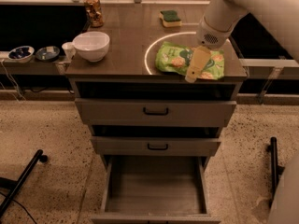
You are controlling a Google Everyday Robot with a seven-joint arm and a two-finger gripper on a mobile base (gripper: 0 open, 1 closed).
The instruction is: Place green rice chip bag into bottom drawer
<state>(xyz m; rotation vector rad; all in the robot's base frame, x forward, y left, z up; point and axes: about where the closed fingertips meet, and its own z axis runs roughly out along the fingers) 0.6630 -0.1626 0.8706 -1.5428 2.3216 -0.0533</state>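
Surface: a brown counter (126, 45) on top of a grey cabinet, with a bright ring of light (148, 55) on its right half.
Room: a speckled pale floor (51, 129) all round; dark shelving behind the cabinet.
Drawers: three. The top drawer (156, 111) and the middle drawer (156, 146) each have a black handle and stand slightly out. The bottom drawer (154, 190) is pulled well out, its grey inside in view.
Green rice chip bag (173, 59): lies flat on the counter's right front part, partly inside the ring of light.
Tool (192, 75): hangs over the bag's middle on the white arm (243, 3), which comes in from the upper right and hides part of the bag. Whether it is apart or together, I cannot tell.
Bowls: one white bowl (91, 45) at the counter's left, with one small white cup (68, 49) just beside it.
Sponge: one green-topped sponge (170, 17) at the back.
Jar: one brown jar (93, 10) at the back left.
Dishes: two small blue dishes (21, 53) on a side ledge to the left.
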